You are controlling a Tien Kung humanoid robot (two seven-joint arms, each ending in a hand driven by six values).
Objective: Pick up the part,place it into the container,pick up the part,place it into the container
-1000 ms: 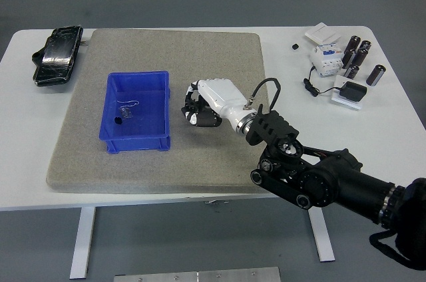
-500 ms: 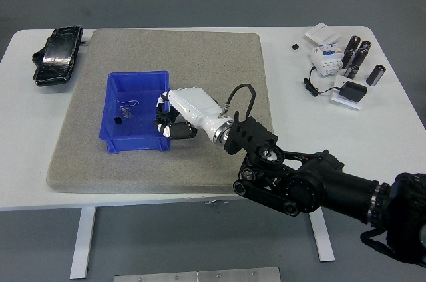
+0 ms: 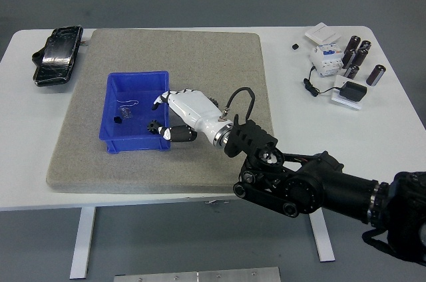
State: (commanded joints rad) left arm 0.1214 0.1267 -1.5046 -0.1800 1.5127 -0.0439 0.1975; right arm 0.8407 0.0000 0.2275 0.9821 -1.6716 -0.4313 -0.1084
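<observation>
White table (image 3: 393,129) carrying a grey felt mat (image 3: 200,62), on which stands the blue container (image 3: 113,112), an open rectangular bin. The right arm (image 3: 313,185) reaches in from the lower right, and its white-shelled right hand (image 3: 178,114) now sits over the bin's right-hand wall; one second ago the same hand was above the mat just to the right of the bin with the fingers curled under it, and half a second ago it had reached the wall with the fingers drawn together. The fingers are now spread apart, the fingertips (image 3: 158,101) pointing into the bin, and nothing can be seen held between them. Just below the thumb, at the inner right side of the bin, lies a small dark part (image 3: 153,126), toothed in outline like a little gear, which was not visible there in the two earlier views. Judged from this, a release is taking place or is just complete, so one placing step appears done. Further left on the bin floor are a thin wire-like part (image 3: 128,104) and a tiny black part (image 3: 117,120), apparently already delivered. The left hand does not appear. At the far right of the table stand dark cylindrical parts (image 3: 376,74); a black pouch (image 3: 56,54) lies at the far left
</observation>
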